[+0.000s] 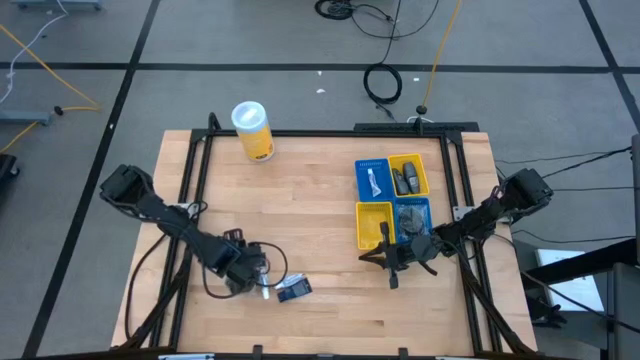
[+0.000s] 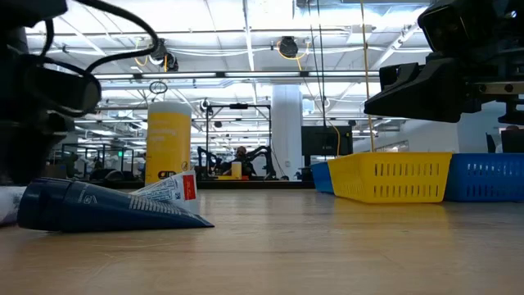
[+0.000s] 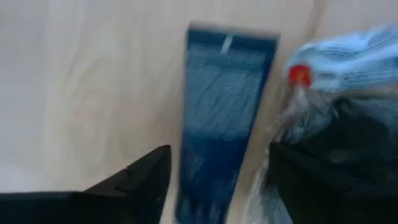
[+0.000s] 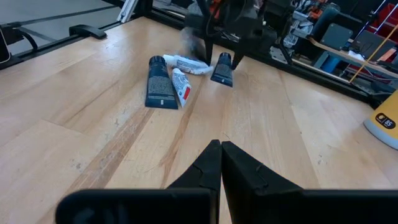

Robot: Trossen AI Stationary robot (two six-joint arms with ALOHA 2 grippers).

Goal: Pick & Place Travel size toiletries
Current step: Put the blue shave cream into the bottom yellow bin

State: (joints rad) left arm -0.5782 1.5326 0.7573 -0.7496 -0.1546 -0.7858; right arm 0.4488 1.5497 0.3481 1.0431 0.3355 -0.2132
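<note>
Left gripper (image 1: 262,283) fingers parted; right gripper (image 4: 221,152) closed.

Wooden table (image 1: 320,210): yellow canister (image 1: 253,130) and blue-and-yellow tray (image 1: 392,200) rest on it; dark blue tube (image 4: 160,82) and white tubes (image 4: 181,86) lie just beyond left fingers (image 3: 146,177).

On the table (image 1: 320,200), seen from above, the tray (image 1: 393,200) sits toward three o'clock, holding toiletries (image 1: 406,180) in its compartments. The canister (image 1: 253,130) lies toward eleven o'clock. Loose tubes (image 1: 293,290) (image 1: 262,280) rest near seven o'clock, beside the left gripper. The right gripper (image 1: 392,262) hangs just at the tray's six o'clock.
</note>
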